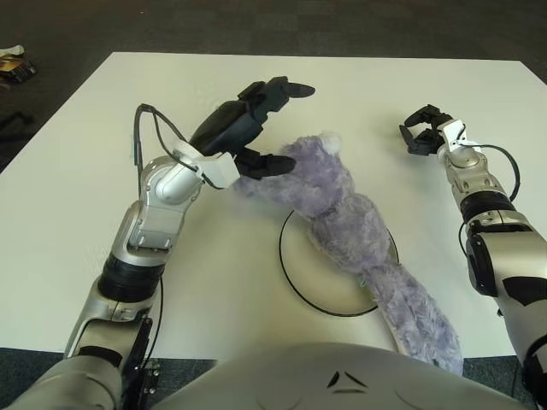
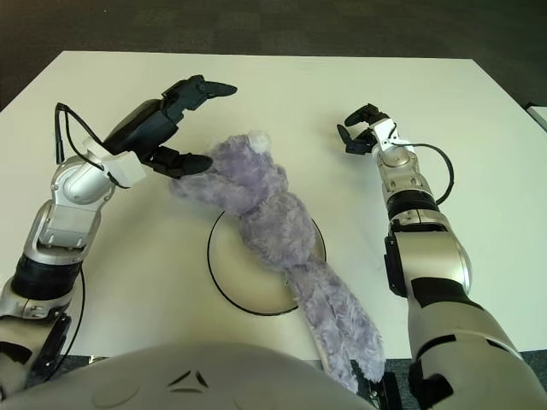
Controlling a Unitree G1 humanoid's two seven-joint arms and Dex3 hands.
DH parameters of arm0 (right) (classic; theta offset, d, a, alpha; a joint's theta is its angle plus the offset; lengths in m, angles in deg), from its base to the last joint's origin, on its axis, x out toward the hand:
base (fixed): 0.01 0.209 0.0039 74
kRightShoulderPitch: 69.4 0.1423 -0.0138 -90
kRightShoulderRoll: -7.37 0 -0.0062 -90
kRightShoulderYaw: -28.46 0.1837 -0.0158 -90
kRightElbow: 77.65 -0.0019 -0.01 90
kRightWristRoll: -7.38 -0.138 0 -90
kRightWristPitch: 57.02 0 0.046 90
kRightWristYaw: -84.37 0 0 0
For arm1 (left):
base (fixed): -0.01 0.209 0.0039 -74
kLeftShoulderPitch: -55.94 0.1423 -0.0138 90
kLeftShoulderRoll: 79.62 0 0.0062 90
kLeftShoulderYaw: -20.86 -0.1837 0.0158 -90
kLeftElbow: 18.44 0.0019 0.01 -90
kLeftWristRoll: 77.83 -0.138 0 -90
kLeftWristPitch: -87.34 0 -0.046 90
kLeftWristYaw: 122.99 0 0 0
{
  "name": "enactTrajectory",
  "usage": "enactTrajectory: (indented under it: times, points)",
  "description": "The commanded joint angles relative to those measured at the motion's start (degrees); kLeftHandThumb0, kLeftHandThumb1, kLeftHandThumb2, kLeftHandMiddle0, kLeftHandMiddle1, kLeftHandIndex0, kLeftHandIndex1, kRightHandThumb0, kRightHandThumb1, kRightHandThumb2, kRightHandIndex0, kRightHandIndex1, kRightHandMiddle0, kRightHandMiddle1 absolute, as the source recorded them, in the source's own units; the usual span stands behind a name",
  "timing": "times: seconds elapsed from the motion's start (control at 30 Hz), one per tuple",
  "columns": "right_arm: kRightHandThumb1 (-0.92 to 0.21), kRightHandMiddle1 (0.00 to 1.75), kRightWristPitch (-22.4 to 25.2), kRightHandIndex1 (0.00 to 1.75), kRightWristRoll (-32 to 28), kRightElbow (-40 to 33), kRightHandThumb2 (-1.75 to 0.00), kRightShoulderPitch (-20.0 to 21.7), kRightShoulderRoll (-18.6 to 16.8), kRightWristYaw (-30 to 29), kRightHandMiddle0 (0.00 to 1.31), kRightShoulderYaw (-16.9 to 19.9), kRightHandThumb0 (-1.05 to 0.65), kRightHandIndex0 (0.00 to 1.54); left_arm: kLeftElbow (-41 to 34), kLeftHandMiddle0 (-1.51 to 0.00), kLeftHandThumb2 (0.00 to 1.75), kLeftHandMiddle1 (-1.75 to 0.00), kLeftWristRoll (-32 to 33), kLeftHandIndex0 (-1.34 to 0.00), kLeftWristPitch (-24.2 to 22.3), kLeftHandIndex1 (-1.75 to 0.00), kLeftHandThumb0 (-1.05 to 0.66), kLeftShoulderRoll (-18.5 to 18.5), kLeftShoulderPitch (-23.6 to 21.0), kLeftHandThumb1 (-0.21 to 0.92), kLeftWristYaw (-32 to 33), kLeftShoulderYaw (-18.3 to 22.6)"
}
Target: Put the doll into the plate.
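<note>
A long purple plush doll point(image 1: 350, 231) lies slantwise across the cream plate point(image 1: 312, 278) with its black rim. Its head lies on the table beyond the plate's far left rim; its lower end hangs past the near right rim toward the table's front edge. My left hand point(image 1: 269, 128) hovers just left of the doll's head, fingers spread, holding nothing; its thumb tip point(image 1: 278, 162) is close to the fur. My right hand point(image 1: 425, 130) shows at the far right of the table, well apart from the doll.
The white table point(image 1: 102, 213) stretches wide around the plate. Dark carpet lies beyond its far edge, with a small object point(image 1: 15, 67) on the floor at top left. My own torso fills the bottom of the view.
</note>
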Motion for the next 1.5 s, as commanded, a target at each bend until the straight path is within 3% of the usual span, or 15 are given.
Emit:
enactTrajectory:
  times: [0.0, 0.2, 0.37, 0.63, 0.83, 1.1, 1.47]
  points:
    - [-0.63, 1.75, 5.48, 1.75, 1.96, 3.61, -0.95, -6.74, -2.8, 2.21, 0.27, -1.88, -0.01, 0.28, 2.1, -0.21, 0.6, -0.59, -0.83, 0.0, 0.97, -0.91, -0.75, -0.46, -1.88, 0.91, 1.48, 0.79]
    - [-0.62, 1.75, 5.49, 1.75, 1.72, 3.56, -0.97, -6.83, -2.68, 2.63, 0.28, -1.71, -0.01, 0.29, 4.46, -0.2, 0.48, -0.54, 0.26, 0.0, 1.55, -0.94, -0.74, -0.2, -3.15, 0.79, 1.3, 0.57]
    - [-0.61, 1.75, 5.24, 1.75, 1.61, 3.55, -0.97, -6.93, -2.64, 2.81, 0.28, -1.6, -0.01, 0.29, 6.01, -0.19, 0.58, -0.52, -1.62, 0.0, 0.38, -0.88, -0.72, -1.05, -4.37, 0.62, 0.51, -0.49]
    - [-0.59, 1.75, 4.99, 1.75, 1.56, 3.23, -1.01, -7.15, -2.7, 2.98, 0.3, -1.62, -0.01, 0.31, 11.32, -0.15, 0.78, -0.57, -4.7, 0.0, 2.23, -0.8, -0.65, -2.35, -5.75, 0.38, 0.39, -2.79]
    - [-0.6, 1.75, 5.46, 1.75, 1.62, 3.08, -0.99, -7.07, -2.64, 2.98, 0.29, -1.67, -0.01, 0.3, 17.23, -0.08, 0.83, -0.65, -5.78, 0.0, 5.47, -0.79, -0.64, -3.48, -7.24, 0.32, 1.01, -3.68]
    - [-0.63, 1.75, 5.72, 1.75, 1.69, 2.72, -0.96, -7.14, -2.62, 2.74, 0.27, -1.72, -0.01, 0.28, 17.0, -0.01, 0.85, -0.7, -4.52, 0.0, 5.58, -0.76, -0.62, -4.23, -6.58, 0.28, -0.46, -3.51]
    - [-0.62, 1.75, 6.03, 1.75, 1.82, 2.49, -0.96, -7.14, -2.61, 2.65, 0.27, -1.84, -0.01, 0.29, 18.61, 0.0, 0.85, -0.62, -3.41, 0.0, 6.23, -0.66, -0.63, -6.03, -6.62, 0.27, -4.01, -3.8]
